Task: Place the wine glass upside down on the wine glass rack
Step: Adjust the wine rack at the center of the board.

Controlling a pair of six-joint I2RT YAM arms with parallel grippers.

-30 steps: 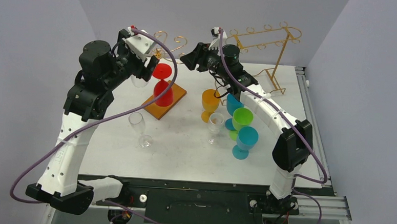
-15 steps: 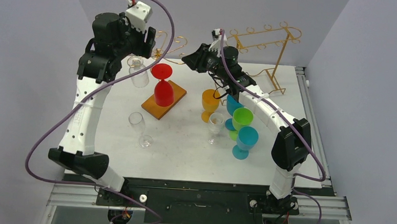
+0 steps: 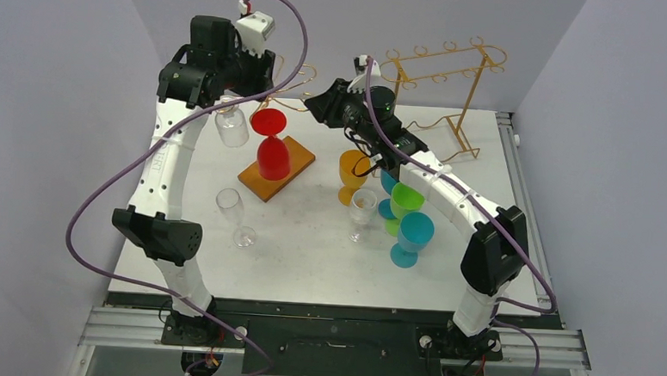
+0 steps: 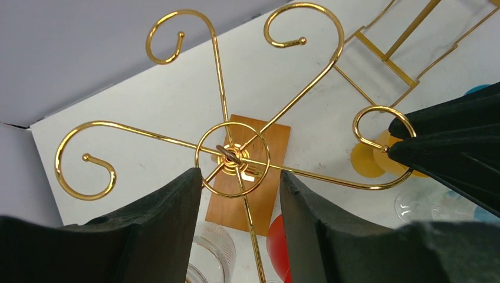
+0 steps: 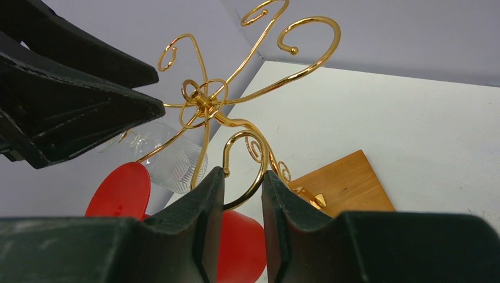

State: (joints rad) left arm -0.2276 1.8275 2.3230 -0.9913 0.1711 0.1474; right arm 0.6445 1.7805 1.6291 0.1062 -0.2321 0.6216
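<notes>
**A:** What's nearest us on the table (image 3: 309,264)?

**B:** A clear glass (image 3: 229,205) standing upright, left of the middle. To the right there's a cluster, all upright. A blue glass (image 3: 414,233) is nearest, with a green glass (image 3: 408,194) behind it. A short clear glass (image 3: 363,205) and an orange glass (image 3: 353,167) stand to their left.

**A:** And the wine glass rack (image 3: 260,182)?

**B:** Farther back, left of centre, with its wooden base flat on the table. A red glass (image 3: 273,157) hangs bowl down over that base.

**A:** Where's the wine glass (image 3: 231,127)?

**B:** Just left of the red one, upside down. Its foot is up among the curled arms on the rack's left side and its bowl hangs clear of the table. I can't tell from here whether the foot sits fully in a curl.

**A:** The grippers?

**B:** The left gripper (image 4: 240,177) hovers over the top of the rack, pointing at a slant. Its fingers are apart with nothing between them, and it isn't touching the glass. The right gripper (image 5: 243,175) reaches in from the right, and its fingers are pinched onto one curled arm.

**A:** Anything beyond?

**B:** A taller gold wire frame (image 3: 468,100), far right.
</notes>
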